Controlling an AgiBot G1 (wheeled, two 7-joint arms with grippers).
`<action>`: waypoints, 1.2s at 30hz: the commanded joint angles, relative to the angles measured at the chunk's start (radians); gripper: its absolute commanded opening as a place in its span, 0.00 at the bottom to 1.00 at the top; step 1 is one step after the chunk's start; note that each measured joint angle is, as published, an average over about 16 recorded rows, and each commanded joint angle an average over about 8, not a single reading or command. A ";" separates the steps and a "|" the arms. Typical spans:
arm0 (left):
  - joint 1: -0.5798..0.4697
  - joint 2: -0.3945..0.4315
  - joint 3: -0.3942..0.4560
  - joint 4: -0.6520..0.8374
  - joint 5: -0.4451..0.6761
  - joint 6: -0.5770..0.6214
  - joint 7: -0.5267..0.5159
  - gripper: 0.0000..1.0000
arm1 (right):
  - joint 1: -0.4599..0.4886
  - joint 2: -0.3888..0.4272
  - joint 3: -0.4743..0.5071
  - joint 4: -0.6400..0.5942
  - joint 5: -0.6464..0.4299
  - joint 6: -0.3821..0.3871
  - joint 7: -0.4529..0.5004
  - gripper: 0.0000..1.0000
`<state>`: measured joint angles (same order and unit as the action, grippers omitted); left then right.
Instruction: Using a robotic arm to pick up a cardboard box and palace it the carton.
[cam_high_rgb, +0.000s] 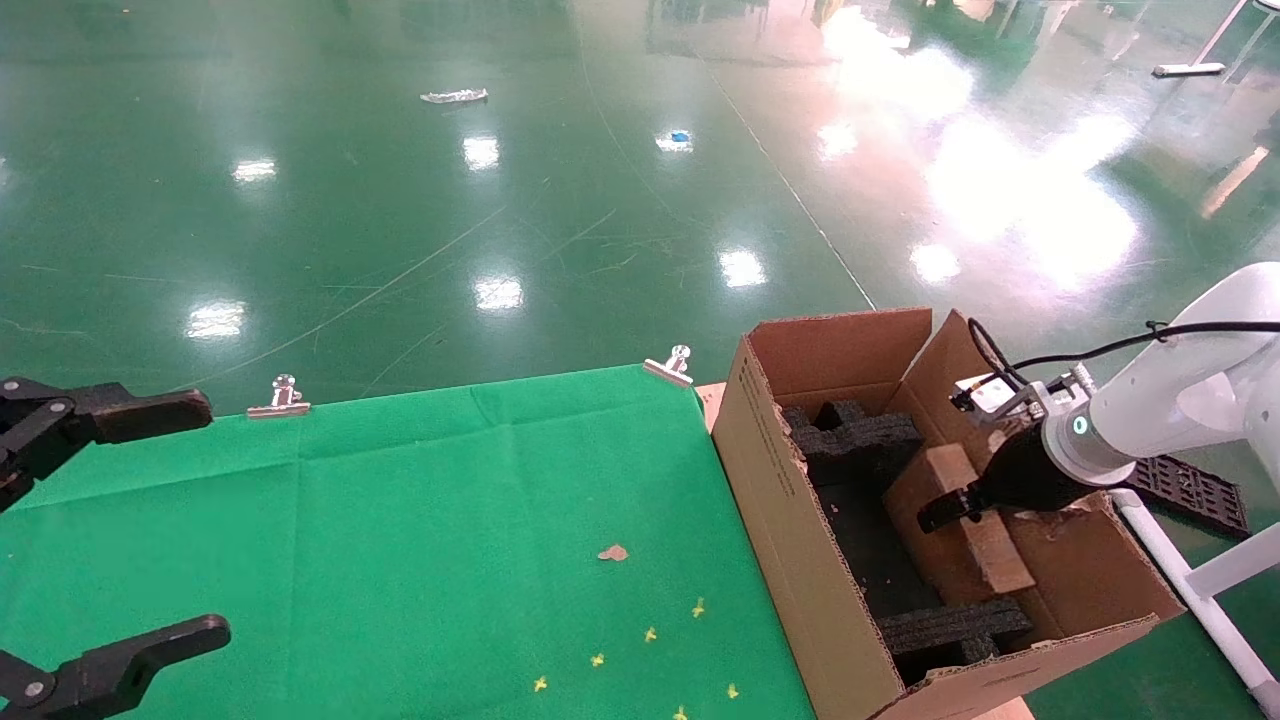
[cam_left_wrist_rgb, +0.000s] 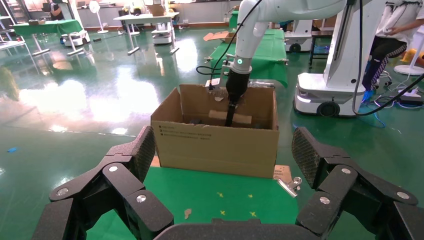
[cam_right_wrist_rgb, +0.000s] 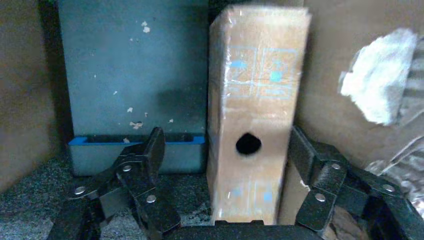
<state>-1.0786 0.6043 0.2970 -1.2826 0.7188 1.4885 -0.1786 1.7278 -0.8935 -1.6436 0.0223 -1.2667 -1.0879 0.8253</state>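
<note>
**Box is in the carton; only the let-go looks left**

The right gripper (cam_high_rgb: 950, 505) reaches down inside the carton (cam_high_rgb: 790, 520), and the small cardboard box (cam_right_wrist_rgb: 255, 115) stands in there against the carton's right wall, between the black foam inserts (cam_high_rgb: 860, 440). In the right wrist view the fingers (cam_right_wrist_rgb: 145, 165) sit spread, one with a clear gap beside the box, so it seems released. What remains, I'd judge, is pulling clear. The left gripper (cam_left_wrist_rgb: 225, 190) hangs wide open and empty, well left of the carton.

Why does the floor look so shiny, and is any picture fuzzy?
Head view: ceiling lights glare off the glossy green floor. Left wrist view: the same sheen. Right wrist view: dim inside the carton; the cardboard box looks slightly soft.
</note>
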 joint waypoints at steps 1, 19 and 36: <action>0.000 0.000 0.000 0.000 0.000 0.000 0.000 1.00 | 0.003 -0.002 -0.002 -0.001 -0.002 0.000 -0.002 1.00; 0.000 0.000 0.001 0.000 -0.001 0.000 0.001 1.00 | 0.460 0.110 0.079 0.137 0.090 -0.116 -0.214 1.00; 0.000 -0.001 0.002 0.001 -0.001 -0.001 0.001 1.00 | 0.477 0.176 0.200 0.292 0.151 -0.167 -0.283 1.00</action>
<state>-1.0790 0.6037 0.2986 -1.2819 0.7175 1.4878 -0.1776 2.1930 -0.7178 -1.4338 0.3215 -1.1129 -1.2563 0.5397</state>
